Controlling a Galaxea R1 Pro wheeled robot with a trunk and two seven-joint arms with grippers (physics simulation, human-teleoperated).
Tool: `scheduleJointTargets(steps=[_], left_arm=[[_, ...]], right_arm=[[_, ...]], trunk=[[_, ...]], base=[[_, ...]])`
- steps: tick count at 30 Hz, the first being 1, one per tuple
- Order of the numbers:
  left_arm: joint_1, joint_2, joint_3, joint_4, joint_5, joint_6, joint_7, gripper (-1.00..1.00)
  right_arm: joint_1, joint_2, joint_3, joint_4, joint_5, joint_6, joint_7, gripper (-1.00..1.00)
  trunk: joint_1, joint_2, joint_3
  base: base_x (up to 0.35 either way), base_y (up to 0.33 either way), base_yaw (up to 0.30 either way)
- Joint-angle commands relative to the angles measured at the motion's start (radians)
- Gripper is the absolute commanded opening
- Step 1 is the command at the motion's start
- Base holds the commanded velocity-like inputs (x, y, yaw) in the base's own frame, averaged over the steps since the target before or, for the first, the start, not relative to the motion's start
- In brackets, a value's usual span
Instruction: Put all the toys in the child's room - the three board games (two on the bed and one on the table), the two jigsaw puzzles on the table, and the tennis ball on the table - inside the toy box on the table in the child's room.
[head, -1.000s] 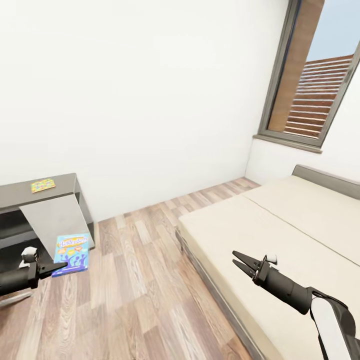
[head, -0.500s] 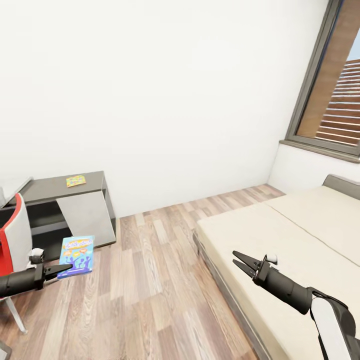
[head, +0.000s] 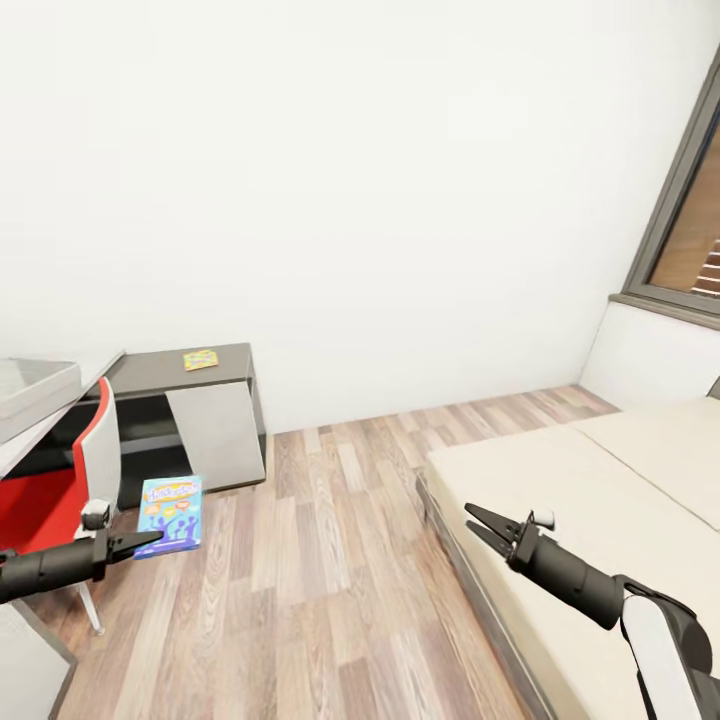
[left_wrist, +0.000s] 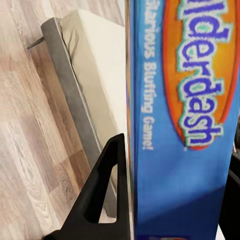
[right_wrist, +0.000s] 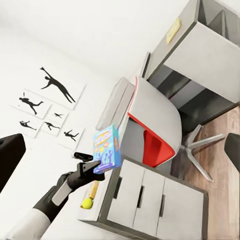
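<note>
My left gripper (head: 148, 540) is shut on a light blue board game (head: 170, 514), held upright by its edge above the wood floor. Up close the box (left_wrist: 185, 115) reads "Balderdash", with a black finger (left_wrist: 102, 192) against its side. The right gripper (head: 482, 524) is open and holds nothing, hovering over the edge of the beige bed (head: 590, 500). At far left the grey toy box (head: 35, 385) sits on the pale table (head: 70, 412). The right wrist view shows the tennis ball (right_wrist: 87, 202) on the table above the white drawer unit (right_wrist: 150, 200).
A red and white chair (head: 55, 490) stands at the table, right behind my left arm. A low dark grey-topped side unit (head: 190, 405) against the wall carries a small flat yellow printed square (head: 200, 359). Wood floor (head: 330, 560) lies between chair and bed.
The whole view has swung left: window, bed and side unit slid right, while red chair and toy box came in. Both arms keep their pose, the blue box still gripped.
</note>
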Motion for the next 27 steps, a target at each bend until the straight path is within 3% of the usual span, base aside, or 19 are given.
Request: scheduleJointTargets(steps=[1, 5, 8, 27], left_arm=[[-0.001, -0.002, 0.0, 0.0, -0.001, 0.011, -0.002, -1.0], [-0.001, -0.01, -0.013, 0.0, -0.001, 0.01, 0.012, -1.0], [-0.001, -0.014, -0.025, -0.001, -0.001, 0.009, 0.027, -1.0], [-0.001, -0.025, -0.034, -0.003, -0.001, 0.005, 0.039, -1.0]], right_arm=[[-0.001, 0.0, -0.002, 0.0, 0.014, 0.004, 0.006, 1.0], [-0.001, -0.015, -0.004, 0.001, 0.097, 0.004, 0.013, 1.0], [-0.001, -0.02, -0.004, 0.001, 0.113, 0.004, 0.015, 1.0], [-0.001, -0.022, -0.003, 0.001, 0.122, 0.004, 0.015, 1.0]], trunk=[[-0.004, 0.006, 0.003], [-0.019, 0.034, 0.021], [-0.031, 0.055, 0.034], [-0.104, 0.188, 0.116]], base=[[0.0, 0.0, 0.221], [0.0, 0.0, 0.217], [0.0, 0.0, 0.215], [0.0, 0.0, 0.214]])
